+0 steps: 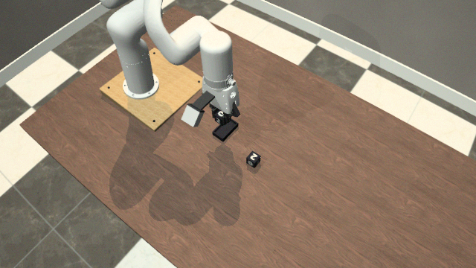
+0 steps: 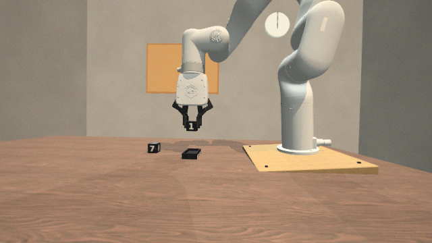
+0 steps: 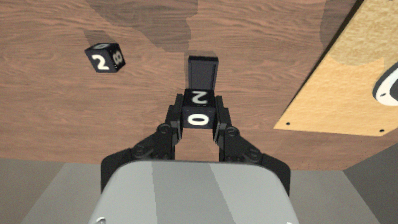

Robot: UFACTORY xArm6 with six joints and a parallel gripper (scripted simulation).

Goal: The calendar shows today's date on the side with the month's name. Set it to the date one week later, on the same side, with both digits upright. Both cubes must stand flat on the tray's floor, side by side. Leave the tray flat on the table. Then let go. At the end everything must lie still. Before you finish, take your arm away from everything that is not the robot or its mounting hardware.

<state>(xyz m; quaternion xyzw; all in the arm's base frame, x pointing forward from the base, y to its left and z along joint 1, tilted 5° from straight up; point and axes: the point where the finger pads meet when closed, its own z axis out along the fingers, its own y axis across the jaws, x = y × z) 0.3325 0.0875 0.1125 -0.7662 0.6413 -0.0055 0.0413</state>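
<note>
My gripper (image 1: 222, 117) (image 2: 192, 125) (image 3: 198, 104) is shut on a black cube (image 1: 220, 118) (image 2: 192, 126) (image 3: 198, 121) and holds it in the air above the tray. The held cube shows a 1 in the exterior view, and a 0 and an upside-down 2 in the wrist view. The black tray (image 1: 218, 136) (image 2: 190, 156) (image 3: 203, 58) lies flat on the table with no cube in the part that shows. The other black cube (image 1: 253, 159) (image 2: 154, 148) (image 3: 104, 59) rests on the table apart from the tray, showing 2, 8, 0 and 7 across the views. No month name is readable.
The wooden base board (image 1: 178, 100) (image 2: 314, 162) (image 3: 320, 105) under the arm lies to the tray's right in the exterior view. The brown table (image 1: 316, 186) (image 2: 216, 202) (image 3: 50, 120) extends around the tray and loose cube.
</note>
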